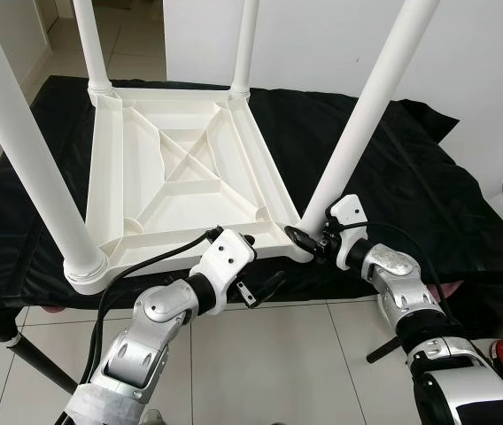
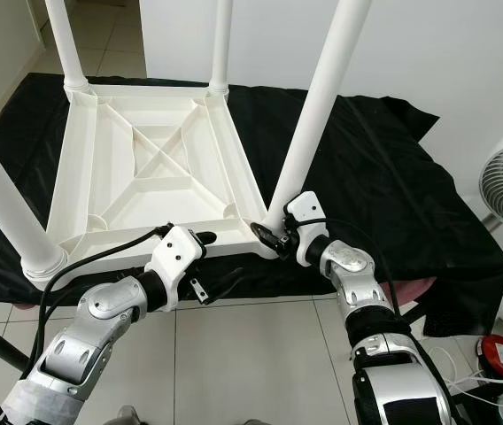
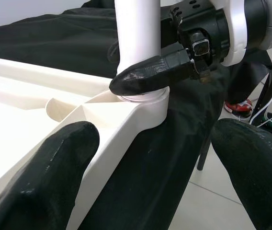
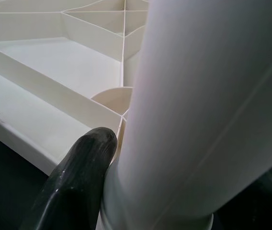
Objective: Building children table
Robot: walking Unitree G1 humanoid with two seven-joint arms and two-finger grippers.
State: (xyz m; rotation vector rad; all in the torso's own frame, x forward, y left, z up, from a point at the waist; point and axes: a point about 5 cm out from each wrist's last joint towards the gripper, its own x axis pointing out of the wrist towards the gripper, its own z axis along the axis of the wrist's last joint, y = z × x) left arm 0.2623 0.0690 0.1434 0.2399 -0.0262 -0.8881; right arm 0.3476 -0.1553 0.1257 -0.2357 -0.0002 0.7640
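From the head views, the upturned table lies on a black cloth, and the right gripper sits at the base of the near-right leg, whose long axis rises steeply away from the fingers. In the left wrist view, the left gripper is spread wide over the table's near rim, grasping nothing. In the right wrist view, one finger presses the leg's foot; whether the pair clamps it, I cannot tell.
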